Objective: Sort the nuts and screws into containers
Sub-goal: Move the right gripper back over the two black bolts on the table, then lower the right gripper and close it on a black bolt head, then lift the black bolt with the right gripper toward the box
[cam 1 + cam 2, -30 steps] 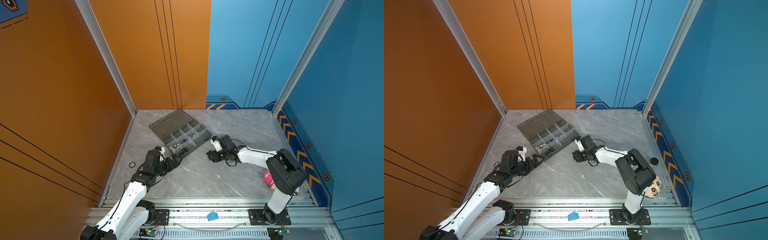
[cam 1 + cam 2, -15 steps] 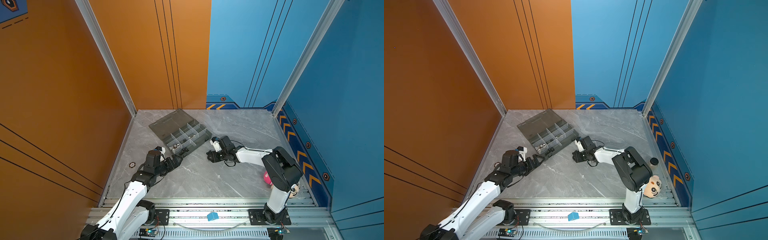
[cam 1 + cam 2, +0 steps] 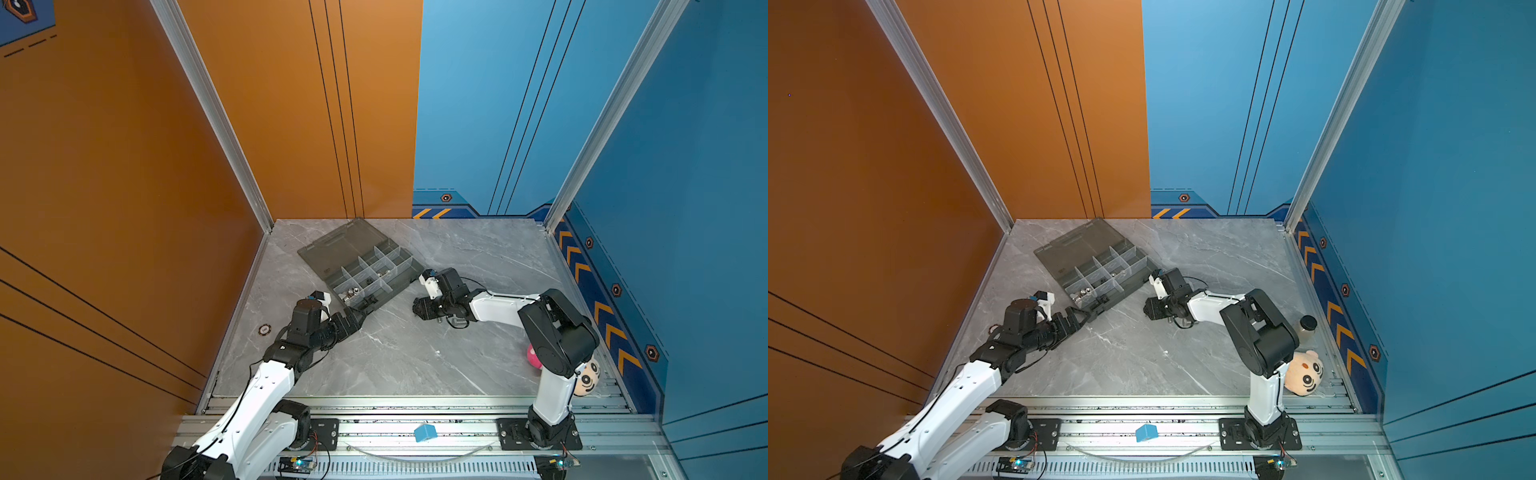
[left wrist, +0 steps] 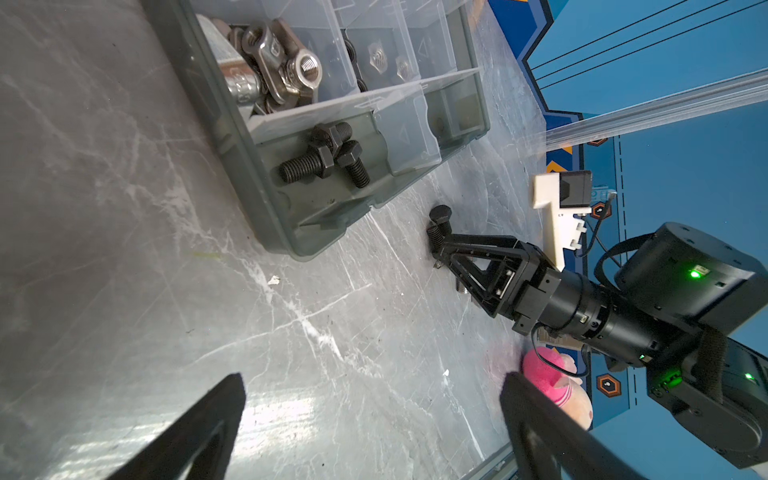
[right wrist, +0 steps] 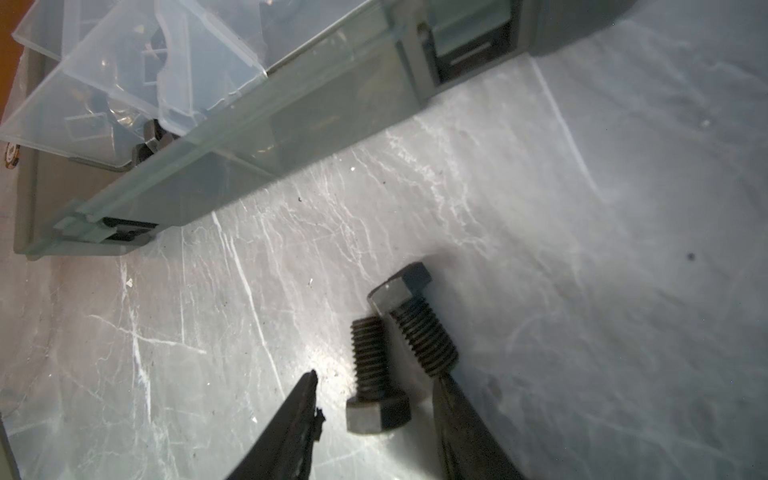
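1. Screws (image 5: 376, 374): two, black, hex-headed, loose on the table (image 3: 395, 365), side by side with heads pointing opposite ways, just off the long front wall of the organizer box (image 5: 291, 137).
2. My right gripper (image 5: 376, 380) sits low over them, jaws part spread and not clenched. One screw lies between the fingers with a gap showing beside it. The other's threaded end meets one fingertip. Nothing is grasped.
3. My left gripper (image 4: 372, 378) hangs spread wide and empty near the box's corner.
4. Against a second ago, the right gripper is on the same spot with the same spread. My right elbow has shifted, so the plush doll's face (image 3: 586, 378) now shows. The left arm is unchanged.
5. The box lid (image 3: 336, 245) lies open flat behind. The corner compartment (image 4: 320, 197) holds three black hex screws and its neighbour holds silver nuts (image 4: 291, 62). The farther compartments are too blurred to name.
6. The table is grey marble, with an orange wall (image 3: 124, 166) on the left and a blue wall (image 3: 685, 166) on the right. A black-capped bottle (image 3: 1308, 322) stands by the doll.
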Controlling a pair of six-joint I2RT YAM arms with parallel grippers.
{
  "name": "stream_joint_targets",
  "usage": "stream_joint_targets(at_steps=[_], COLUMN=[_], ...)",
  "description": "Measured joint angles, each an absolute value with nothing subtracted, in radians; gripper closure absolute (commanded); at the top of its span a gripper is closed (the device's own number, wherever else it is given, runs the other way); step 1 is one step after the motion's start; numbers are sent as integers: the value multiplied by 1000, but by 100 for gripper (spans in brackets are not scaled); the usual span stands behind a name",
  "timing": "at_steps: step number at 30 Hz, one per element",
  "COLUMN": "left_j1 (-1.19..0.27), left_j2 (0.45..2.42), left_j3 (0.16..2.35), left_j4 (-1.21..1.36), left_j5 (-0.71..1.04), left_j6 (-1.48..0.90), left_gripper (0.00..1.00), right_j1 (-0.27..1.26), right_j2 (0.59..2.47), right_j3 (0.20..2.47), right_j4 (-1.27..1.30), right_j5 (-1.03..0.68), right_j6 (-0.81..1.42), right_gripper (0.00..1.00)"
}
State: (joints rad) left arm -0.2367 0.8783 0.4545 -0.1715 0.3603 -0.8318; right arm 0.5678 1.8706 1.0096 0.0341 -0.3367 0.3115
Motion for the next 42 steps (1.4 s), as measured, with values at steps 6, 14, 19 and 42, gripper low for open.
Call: stream_joint_targets(at_steps=[6,14,19,42], left_j1=[-237,-237,-237,-237], left_j2=[879,879,879,879], left_j3=[455,455,455,455], left_j4=[-171,-163,-157,-152], left_j5=[360,360,360,360], left_j6=[-832,-833,-833,-833], left_gripper=[2,2,2,2], right_j1=[568,570,587,609], right_j2=[1871,1868,1868,1843], right_j3=[1009,989,987,954], right_j4=[36,68,73,74], right_j5=[-337,-334,-299,-270], right_j6=[310,292,289,293], right_gripper=[53,54,58,98])
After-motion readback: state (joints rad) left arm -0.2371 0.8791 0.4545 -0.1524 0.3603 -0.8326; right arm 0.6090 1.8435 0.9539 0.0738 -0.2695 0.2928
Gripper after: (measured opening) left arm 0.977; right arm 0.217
